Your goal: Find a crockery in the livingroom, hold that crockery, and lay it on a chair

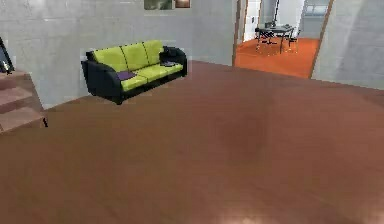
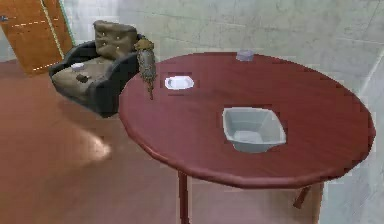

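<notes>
The grey bowl (image 2: 252,128) on the table (image 2: 320,100) seems light, stiff, fragile, best taken at its rim; the gripper's state cannot be told.

We see a pale grey square bowl (image 2: 252,129) sitting upright on the round red desk (image 2: 320,110). A small white dish (image 2: 179,83) lies flat near the desk's edge, close to a dark padded armchair (image 2: 98,68).
</notes>
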You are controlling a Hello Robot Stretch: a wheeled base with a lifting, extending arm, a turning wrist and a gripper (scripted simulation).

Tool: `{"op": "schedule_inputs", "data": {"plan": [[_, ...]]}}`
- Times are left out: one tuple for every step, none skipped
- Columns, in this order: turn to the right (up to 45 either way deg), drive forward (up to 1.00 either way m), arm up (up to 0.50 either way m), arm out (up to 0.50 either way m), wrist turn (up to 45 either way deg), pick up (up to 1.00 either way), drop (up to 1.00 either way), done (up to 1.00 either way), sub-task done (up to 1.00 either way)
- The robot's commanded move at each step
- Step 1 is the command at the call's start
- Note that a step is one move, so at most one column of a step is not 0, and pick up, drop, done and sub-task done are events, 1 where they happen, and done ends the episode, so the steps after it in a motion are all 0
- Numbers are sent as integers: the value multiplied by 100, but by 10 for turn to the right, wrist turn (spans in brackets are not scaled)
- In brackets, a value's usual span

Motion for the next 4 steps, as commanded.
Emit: {"op": "schedule_inputs", "data": {"plan": [[330,0,0,0,0,0,0,0,0],[0,5,0,0,0,0,0,0,0],[0,0,50,0,0,0,0,0,0],[0,0,38,0,0,0,0,0,0]]}}
